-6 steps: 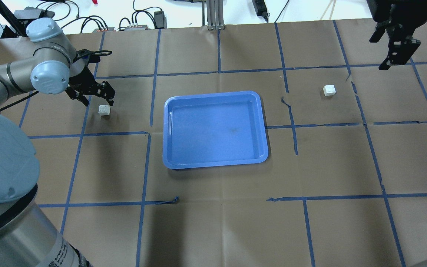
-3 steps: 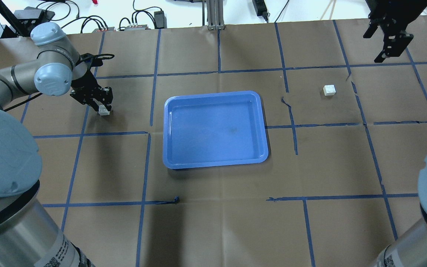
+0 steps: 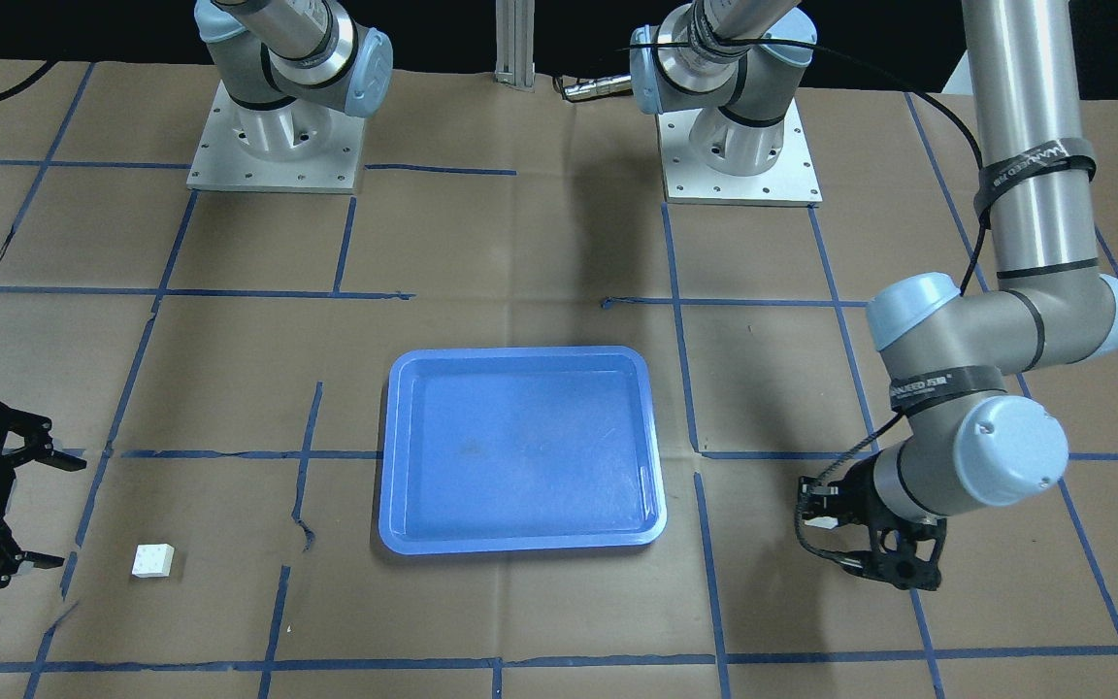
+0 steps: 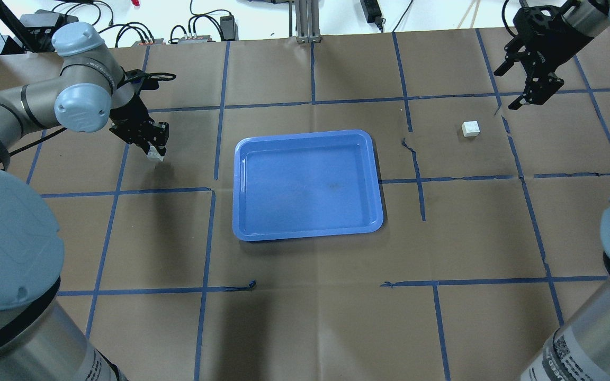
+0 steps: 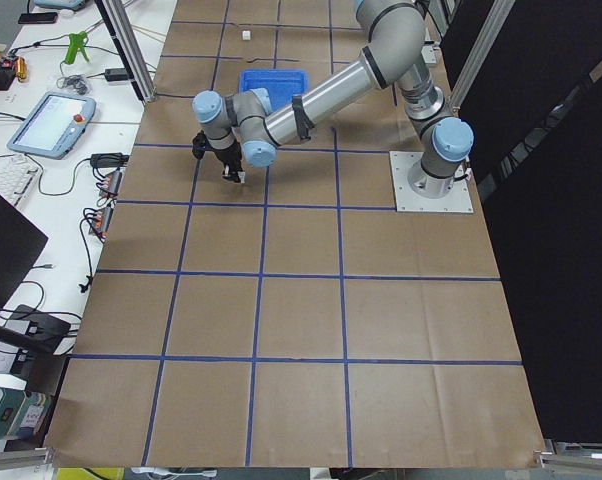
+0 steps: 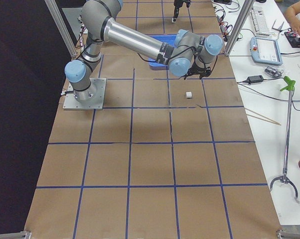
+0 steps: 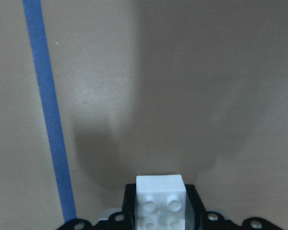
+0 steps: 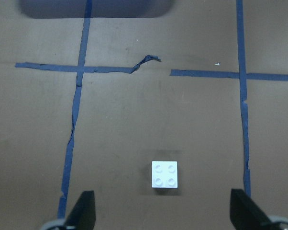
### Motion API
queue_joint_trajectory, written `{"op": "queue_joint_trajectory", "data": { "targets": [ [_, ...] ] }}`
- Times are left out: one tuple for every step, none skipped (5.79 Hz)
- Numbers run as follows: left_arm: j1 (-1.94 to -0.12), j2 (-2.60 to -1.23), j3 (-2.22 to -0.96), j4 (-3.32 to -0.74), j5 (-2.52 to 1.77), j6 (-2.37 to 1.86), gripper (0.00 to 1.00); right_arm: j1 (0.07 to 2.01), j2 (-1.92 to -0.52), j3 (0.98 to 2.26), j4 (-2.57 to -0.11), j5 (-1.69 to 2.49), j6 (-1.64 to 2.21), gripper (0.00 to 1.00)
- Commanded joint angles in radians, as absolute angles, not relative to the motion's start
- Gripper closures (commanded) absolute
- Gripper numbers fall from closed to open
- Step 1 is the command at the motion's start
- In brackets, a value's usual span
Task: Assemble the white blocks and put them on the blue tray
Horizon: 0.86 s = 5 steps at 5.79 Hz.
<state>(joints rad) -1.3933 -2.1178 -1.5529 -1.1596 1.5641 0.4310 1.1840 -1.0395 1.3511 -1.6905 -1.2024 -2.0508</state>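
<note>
From the front, the left gripper (image 3: 824, 530) was clamped on the held white brick (image 3: 817, 521) toward the table's (image 3: 540, 621) right end. A black strap (image 3: 942, 386) on its arm bore white print too blurred to read. The right gripper (image 3: 72, 512), fingers apart, hung by the near left corner beside the loose white brick (image 3: 152, 560).

Overhead, the blue tray (image 4: 305, 185), round-cornered and raised-rimmed, sat mid-table, well apart from both.

The left wrist view showed the held white brick's four round studs.

In the right wrist view the loose white brick, square and four-studded, lay on brown paper (image 8: 134, 120).
</note>
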Motion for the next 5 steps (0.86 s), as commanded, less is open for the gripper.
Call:
{"op": "queue_joint_trajectory", "data": {
  "targets": [
    [-1.529,-2.047,-1.563,-1.181,1.566,0.727,0.97,1.161,-0.977,1.425,-1.802,-1.089,-2.074,0.01],
    [-1.592,-2.031,-1.571,-1.180,1.560,0.981,0.97,1.157,-0.953,1.460,-1.833,-1.048,-2.107,0.02],
    [-1.650,-2.014,-1.592,-1.183,1.565,1.085,0.97,1.143,-0.925,1.466,-1.845,-1.033,-2.175,0.03],
    [-1.685,-2.020,-1.621,-1.166,1.574,1.233,0.96,1.137,-0.904,1.468,-1.847,-1.016,-2.181,0.02],
    [-1.724,-2.031,-1.634,-1.143,1.572,1.394,0.92,1.135,-0.890,1.470,-1.847,-1.017,-2.184,0.01]
  ]
}}
